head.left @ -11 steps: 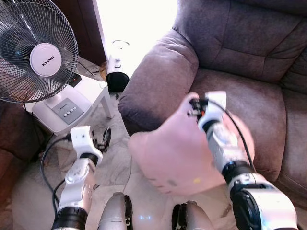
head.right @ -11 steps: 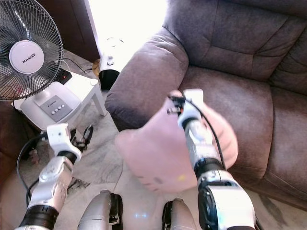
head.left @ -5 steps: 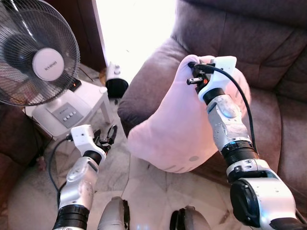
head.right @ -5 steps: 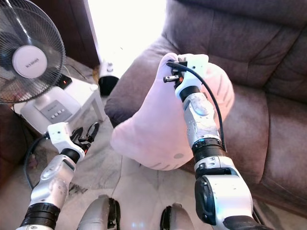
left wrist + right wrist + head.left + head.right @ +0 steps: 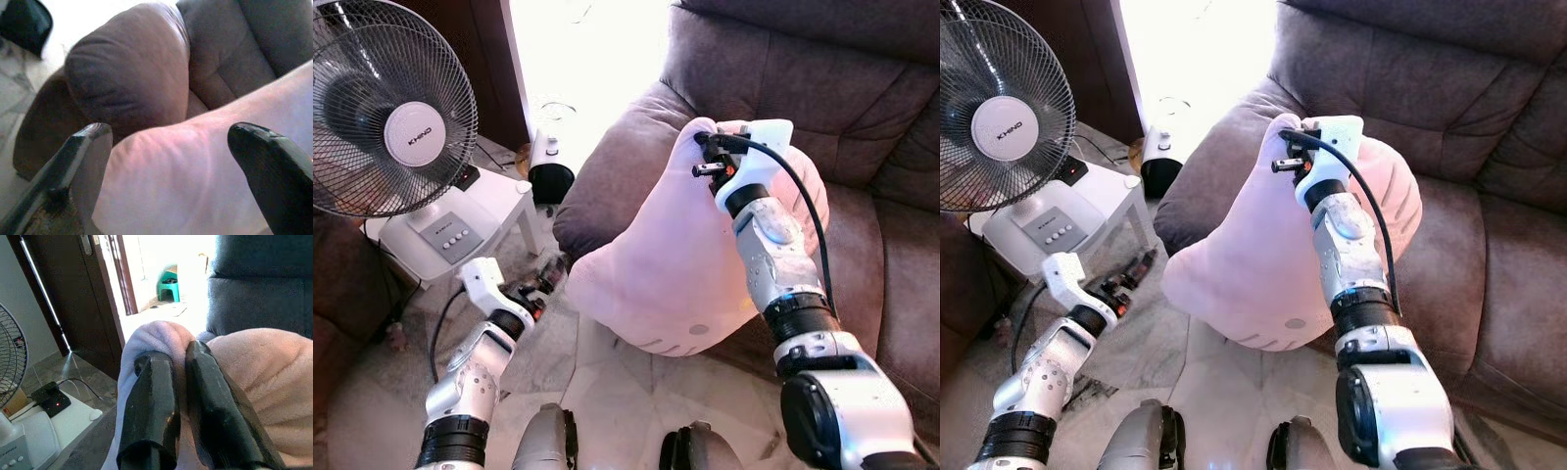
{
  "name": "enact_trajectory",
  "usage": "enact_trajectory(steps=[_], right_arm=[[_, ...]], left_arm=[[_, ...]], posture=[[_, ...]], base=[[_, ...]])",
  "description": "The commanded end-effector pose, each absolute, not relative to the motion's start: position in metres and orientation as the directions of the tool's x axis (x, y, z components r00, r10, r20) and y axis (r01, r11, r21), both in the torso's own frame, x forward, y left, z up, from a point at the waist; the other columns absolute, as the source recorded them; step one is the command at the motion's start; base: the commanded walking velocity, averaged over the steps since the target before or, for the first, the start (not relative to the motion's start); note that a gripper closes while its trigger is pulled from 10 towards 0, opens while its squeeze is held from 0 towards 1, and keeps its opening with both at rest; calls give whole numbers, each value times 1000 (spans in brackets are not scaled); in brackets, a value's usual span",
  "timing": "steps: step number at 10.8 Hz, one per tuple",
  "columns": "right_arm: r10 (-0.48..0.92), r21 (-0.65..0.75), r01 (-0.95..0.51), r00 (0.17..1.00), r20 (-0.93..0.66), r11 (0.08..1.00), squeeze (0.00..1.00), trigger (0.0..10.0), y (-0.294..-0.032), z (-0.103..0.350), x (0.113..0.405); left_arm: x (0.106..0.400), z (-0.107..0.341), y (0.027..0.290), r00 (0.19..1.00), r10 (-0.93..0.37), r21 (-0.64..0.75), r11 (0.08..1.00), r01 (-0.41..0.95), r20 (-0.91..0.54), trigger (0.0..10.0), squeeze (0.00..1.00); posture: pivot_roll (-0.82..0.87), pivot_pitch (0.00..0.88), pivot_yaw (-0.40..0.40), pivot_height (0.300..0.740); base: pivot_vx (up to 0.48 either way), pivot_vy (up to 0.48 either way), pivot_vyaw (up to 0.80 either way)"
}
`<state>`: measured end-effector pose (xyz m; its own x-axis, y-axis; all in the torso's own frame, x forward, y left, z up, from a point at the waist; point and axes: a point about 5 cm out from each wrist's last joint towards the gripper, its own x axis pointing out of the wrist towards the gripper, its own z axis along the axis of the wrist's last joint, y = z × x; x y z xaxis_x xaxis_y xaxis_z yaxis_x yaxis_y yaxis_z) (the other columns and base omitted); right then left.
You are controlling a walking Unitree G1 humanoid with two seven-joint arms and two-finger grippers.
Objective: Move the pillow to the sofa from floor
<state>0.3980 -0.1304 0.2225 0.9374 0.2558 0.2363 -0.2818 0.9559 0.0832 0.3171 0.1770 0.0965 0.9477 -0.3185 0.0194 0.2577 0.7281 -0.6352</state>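
One pink pillow (image 5: 666, 264), one brown sofa (image 5: 842, 108), one standing fan (image 5: 396, 113) on one white low table (image 5: 499, 201), one small black-and-white appliance (image 5: 548, 166) on the floor by the doorway. Two robot grippers: the left gripper (image 5: 166, 161) and the right gripper (image 5: 178, 391).

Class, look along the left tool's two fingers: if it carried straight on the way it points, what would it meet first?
Most likely the pink pillow, which lies straight ahead between the open left tool's fingers. The sofa's armrest lies behind it; depth is hard to judge.
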Motion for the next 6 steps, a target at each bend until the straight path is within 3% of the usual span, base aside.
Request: enact_trajectory(steps=[1,4,5,6], right_arm=[[264,67,-307,895,359,949,0,10000,-126,253,395],[264,68,-306,897,354,950,0,10000,-127,252,392],[265,66,-306,898,352,950,0,10000,-128,252,391],[267,64,-308,897,352,949,0,10000,-128,252,390]], left_arm=[[317,88,180,944,-327,-626,744,235,-35,10000,1000],[327,78,183,939,-320,-572,797,195,-126,10000,1000],[329,74,183,926,-344,-532,819,217,-153,10000,0],[330,70,183,915,-357,-490,842,227,-188,10000,0]], posture=[[181,179,-43,704],[168,200,-42,704],[157,211,-42,704],[151,220,-41,704]], base=[[0,0,0],[0,0,0],[0,0,0],[0,0,0]])
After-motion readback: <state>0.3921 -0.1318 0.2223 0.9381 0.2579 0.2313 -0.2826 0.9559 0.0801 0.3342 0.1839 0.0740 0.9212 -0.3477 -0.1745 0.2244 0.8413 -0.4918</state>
